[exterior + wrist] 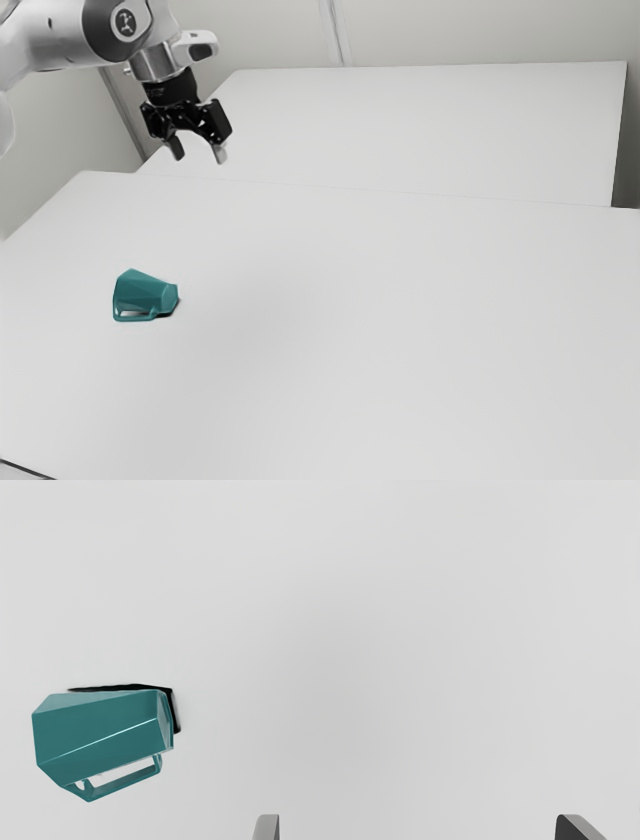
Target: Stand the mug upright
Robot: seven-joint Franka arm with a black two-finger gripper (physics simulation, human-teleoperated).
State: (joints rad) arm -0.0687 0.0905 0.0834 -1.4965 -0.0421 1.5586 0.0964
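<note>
My gripper (198,155) hangs high above the white table at the exterior view's upper left, its fingers wide apart with nothing between them. In the wrist view the gripper (417,825) likewise stands open over bare tabletop. A teal faceted mug (143,294) lies on its side on the table, below the gripper and apart from it, nearer the exterior camera. Seen from the hand, the mug (102,732) is off to one side of the fingers, its handle along one flank. The inside of the mug is hidden.
The white table (380,330) stretches away from the mug toward the exterior view's right. Behind it stands another white surface (430,125), with pale walls beyond. A thin dark line crosses the exterior view's lower left corner.
</note>
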